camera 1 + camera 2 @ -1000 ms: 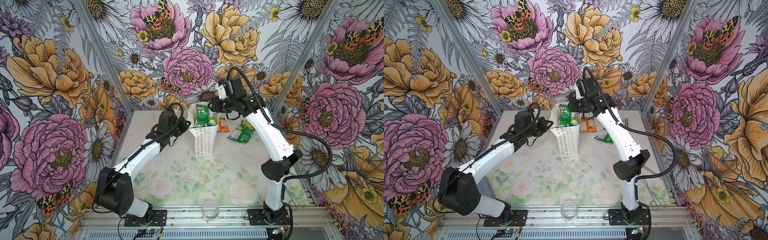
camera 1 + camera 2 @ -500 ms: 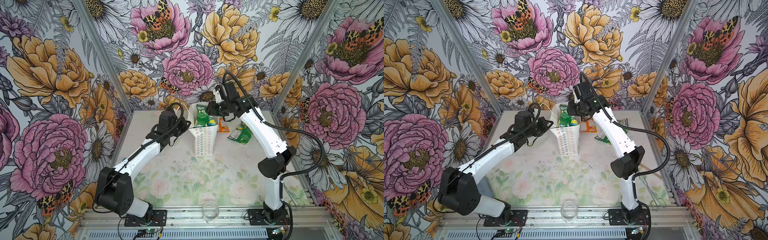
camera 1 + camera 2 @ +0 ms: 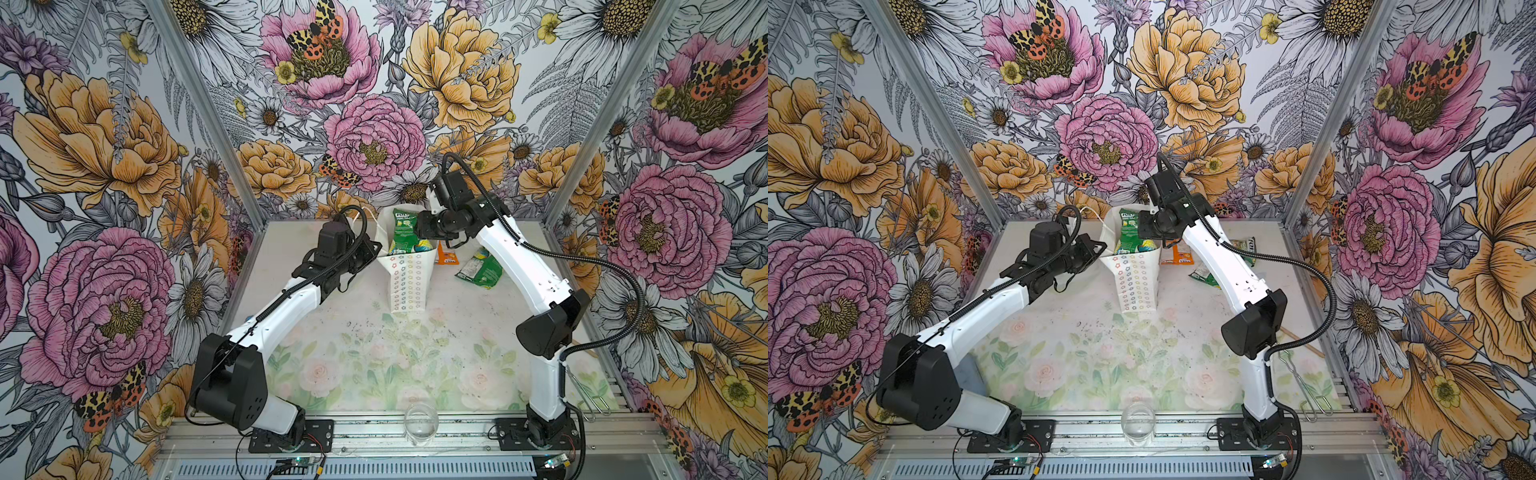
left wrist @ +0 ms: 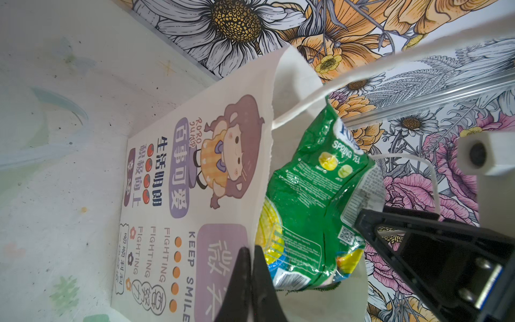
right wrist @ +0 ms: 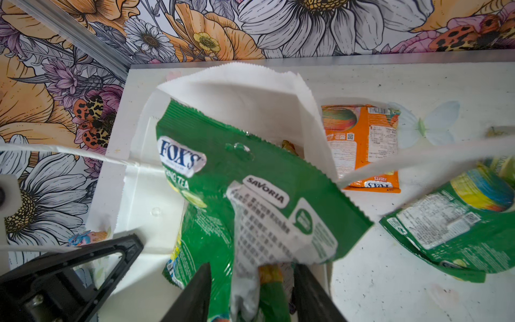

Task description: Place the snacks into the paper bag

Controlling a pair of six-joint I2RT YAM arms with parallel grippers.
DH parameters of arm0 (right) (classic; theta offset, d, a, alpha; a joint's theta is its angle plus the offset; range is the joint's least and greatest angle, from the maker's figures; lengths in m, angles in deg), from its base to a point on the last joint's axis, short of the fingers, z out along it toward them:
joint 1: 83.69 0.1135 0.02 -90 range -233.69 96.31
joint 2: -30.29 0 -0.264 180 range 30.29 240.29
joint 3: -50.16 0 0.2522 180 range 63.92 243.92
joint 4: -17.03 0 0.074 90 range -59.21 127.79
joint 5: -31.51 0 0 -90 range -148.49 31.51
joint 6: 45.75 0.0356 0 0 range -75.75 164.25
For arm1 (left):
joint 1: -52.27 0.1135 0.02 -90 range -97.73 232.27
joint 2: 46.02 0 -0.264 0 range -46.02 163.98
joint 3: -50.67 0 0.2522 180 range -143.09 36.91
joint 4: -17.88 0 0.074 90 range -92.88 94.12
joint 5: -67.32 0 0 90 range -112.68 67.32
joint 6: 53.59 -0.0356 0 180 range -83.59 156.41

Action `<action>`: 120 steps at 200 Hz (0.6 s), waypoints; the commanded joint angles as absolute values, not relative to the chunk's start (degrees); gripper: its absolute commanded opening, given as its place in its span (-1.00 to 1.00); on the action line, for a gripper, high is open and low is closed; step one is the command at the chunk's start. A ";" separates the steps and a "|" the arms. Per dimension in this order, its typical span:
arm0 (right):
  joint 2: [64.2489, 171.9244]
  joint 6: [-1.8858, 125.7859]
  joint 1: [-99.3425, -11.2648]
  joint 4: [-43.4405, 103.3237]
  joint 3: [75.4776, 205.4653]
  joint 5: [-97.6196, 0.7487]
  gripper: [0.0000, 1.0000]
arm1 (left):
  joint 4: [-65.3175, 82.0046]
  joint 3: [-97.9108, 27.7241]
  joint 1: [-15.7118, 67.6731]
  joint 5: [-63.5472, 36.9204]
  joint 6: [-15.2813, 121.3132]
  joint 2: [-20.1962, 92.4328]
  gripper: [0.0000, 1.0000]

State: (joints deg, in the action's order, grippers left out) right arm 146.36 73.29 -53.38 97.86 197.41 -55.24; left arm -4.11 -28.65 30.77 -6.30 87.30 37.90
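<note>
Our left claw (image 4: 249,269) is pinched tight on the rim of the bag (image 3: 409,282), holding its mouth wide. Our right claw (image 5: 252,269) stands half spread around the green packet (image 5: 250,172); we cannot tell if it grips. The packet pokes out of the bag, so we should push it below the rim before leaving. It reads FOX'S, SPRING TEA, SAVORIA; the bag reads KEEP SMILE, FIGHTING. The orange packet (image 5: 362,139) and second green packet (image 5: 451,223) lie outside, beside the bag.

Bag (image 3: 409,282) upright near counter's back edge, green packet (image 3: 401,230) protruding from mouth; orange packet (image 3: 449,258) and second green packet (image 3: 480,272) lie beside.
</note>
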 commanded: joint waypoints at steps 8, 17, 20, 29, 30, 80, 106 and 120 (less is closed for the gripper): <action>148.38 72.73 -53.19 97.76 200.83 -53.94 -0.10 | -1.42 -28.78 30.91 -5.20 87.39 38.11 -1.00; 148.66 72.77 -53.19 97.74 201.09 -53.88 -0.14 | -1.50 -28.83 30.88 -5.28 87.30 38.08 -1.00; 148.73 72.74 -53.19 97.75 201.18 -53.89 -0.15 | -1.50 -28.78 30.91 -5.28 87.30 38.06 -1.00; 148.92 72.74 -53.18 97.76 201.27 -53.89 -0.19 | -1.58 -28.74 30.91 -5.24 87.30 38.09 -1.00; 148.97 72.73 -53.18 97.72 201.28 -53.86 -0.19 | -1.54 -28.70 30.87 -5.30 87.30 38.09 -1.00; 149.81 72.81 -53.19 97.66 201.73 -53.52 -0.47 | -1.41 -28.82 30.89 -5.19 87.33 38.31 -1.00; 150.16 72.49 -53.11 97.61 202.32 -52.95 -0.83 | -1.44 -28.82 30.92 -5.19 87.30 38.34 -1.00; 150.08 71.88 -52.97 97.67 202.98 -52.52 -0.95 | -1.46 -28.83 30.95 -5.19 87.30 38.31 -1.00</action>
State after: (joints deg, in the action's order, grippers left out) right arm 149.02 73.00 -53.38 98.03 200.62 -53.87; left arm -3.91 -28.65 30.77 -6.30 87.28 38.00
